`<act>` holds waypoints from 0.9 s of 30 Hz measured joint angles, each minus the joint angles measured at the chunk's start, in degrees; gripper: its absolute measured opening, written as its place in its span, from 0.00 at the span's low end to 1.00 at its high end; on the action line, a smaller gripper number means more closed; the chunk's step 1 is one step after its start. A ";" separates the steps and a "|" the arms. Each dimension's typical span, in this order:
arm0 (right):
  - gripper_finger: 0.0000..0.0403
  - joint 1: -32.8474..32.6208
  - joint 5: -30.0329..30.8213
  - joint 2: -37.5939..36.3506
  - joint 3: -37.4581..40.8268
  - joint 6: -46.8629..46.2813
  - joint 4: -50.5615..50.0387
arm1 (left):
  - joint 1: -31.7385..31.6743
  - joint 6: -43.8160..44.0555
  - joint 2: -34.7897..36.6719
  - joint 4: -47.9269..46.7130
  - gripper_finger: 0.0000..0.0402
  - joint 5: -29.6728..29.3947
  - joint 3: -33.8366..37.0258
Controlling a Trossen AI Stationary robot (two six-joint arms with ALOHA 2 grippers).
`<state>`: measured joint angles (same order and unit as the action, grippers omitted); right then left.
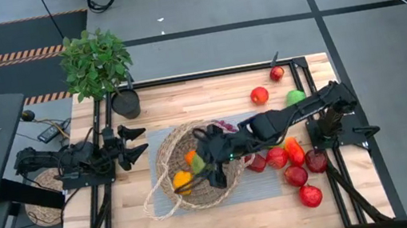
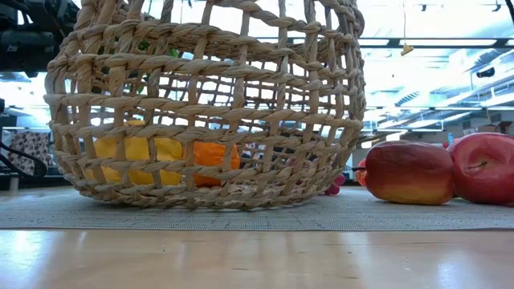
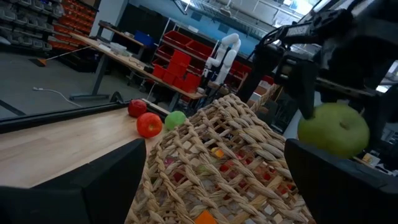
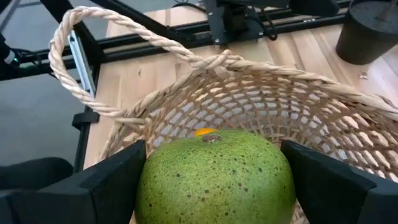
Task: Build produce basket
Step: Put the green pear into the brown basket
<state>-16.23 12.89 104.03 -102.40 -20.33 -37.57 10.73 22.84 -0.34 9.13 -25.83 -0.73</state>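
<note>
The tan wicker basket [image 1: 197, 181] stands on a grey mat [image 1: 267, 189] at mid-table, its handle [image 1: 160, 177] looping toward the left. Inside lie an orange [image 1: 191, 157] and a yellow-orange piece [image 1: 182, 182]; purple grapes [image 1: 226, 126] lie outside, behind the basket. My right gripper [image 1: 208, 165] reaches over the basket from the right, shut on a green fruit [image 4: 214, 177], which also shows in the left wrist view [image 3: 334, 129]. My left gripper [image 1: 136, 140] is open and empty just left of the basket. Two red apples [image 1: 259, 95] [image 1: 277, 73] and a green fruit [image 1: 295, 97] lie at the far right. My right gripper pinches the green fruit's two opposite sides [image 4: 144, 186] between its two fingers [image 4: 112, 180], with the fruit's stem end up toward the camera. The fingers slant down from the table's right. The fruit is lifted clear, above the basket's hollow.
Red apples [image 1: 295, 175] [image 1: 310, 195] [image 1: 317, 162] [image 1: 275, 158] and a red-orange pepper [image 1: 294, 149] lie right of the basket. A potted plant [image 1: 96, 61] in a black pot [image 1: 126, 104] stands at the far left. Black frame rails [image 1: 206, 74] edge the table.
</note>
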 joint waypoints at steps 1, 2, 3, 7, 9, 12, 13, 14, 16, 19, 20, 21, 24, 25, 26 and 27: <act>0.90 -0.18 0.45 0.29 0.15 0.01 0.37 | -0.01 -0.01 -0.01 0.00 0.97 0.00 0.00; 0.90 -0.27 0.83 0.93 0.09 -0.01 0.80 | 0.00 -0.01 0.00 0.00 0.97 0.00 0.00; 0.90 -0.33 0.91 1.58 0.09 0.08 0.94 | -0.01 -0.01 0.00 0.00 0.97 -0.01 0.00; 0.90 -0.90 -0.60 6.68 0.09 3.12 1.70 | -0.01 0.01 -0.02 0.02 0.97 0.01 0.00; 0.90 -1.07 -2.26 9.34 -0.97 5.90 1.65 | 0.00 0.01 0.00 -0.13 0.97 -0.01 0.00; 0.90 -0.99 -5.94 11.67 -2.12 9.98 1.48 | -0.01 0.01 0.00 -0.11 0.97 -0.01 0.00; 0.90 -0.86 -7.34 12.19 -2.39 11.08 1.63 | -0.01 0.01 0.00 -0.11 0.97 0.01 0.00; 0.90 -0.74 -8.39 12.38 -2.41 11.71 1.75 | 0.01 0.01 -0.02 -0.11 0.97 0.00 0.00; 0.90 -0.46 -9.28 12.92 -2.41 12.47 1.86 | 0.01 0.01 -0.02 -0.07 0.97 -0.01 0.00; 0.90 -0.17 -9.52 13.03 -2.41 12.71 1.24 | 0.01 0.01 -0.01 -0.10 0.97 -0.01 0.00; 0.91 -0.04 -9.52 12.98 -2.41 12.58 1.66 | 0.01 0.01 -0.01 -0.24 0.97 0.00 0.00; 0.92 -0.02 -9.52 12.94 -2.41 12.60 1.38 | 0.01 0.01 -0.02 -0.27 0.97 0.03 0.00; 0.97 0.39 -9.52 12.98 -2.41 12.78 0.82 | -0.01 0.01 -0.02 -0.17 0.97 0.00 0.02; 0.98 0.55 -9.52 12.98 -2.41 12.76 0.53 | 0.01 0.01 -0.06 -0.08 0.97 0.02 0.02; 0.98 0.64 -9.52 12.98 -2.41 12.69 0.45 | 0.01 -0.01 -0.09 0.04 0.97 -0.03 0.02; 0.98 0.70 -9.49 12.98 -2.41 12.59 0.48 | 0.01 0.01 -0.09 -0.04 0.97 0.00 0.02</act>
<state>-15.53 3.40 117.01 -104.81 -7.74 -37.09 10.74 22.85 -0.43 9.09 -25.84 -0.71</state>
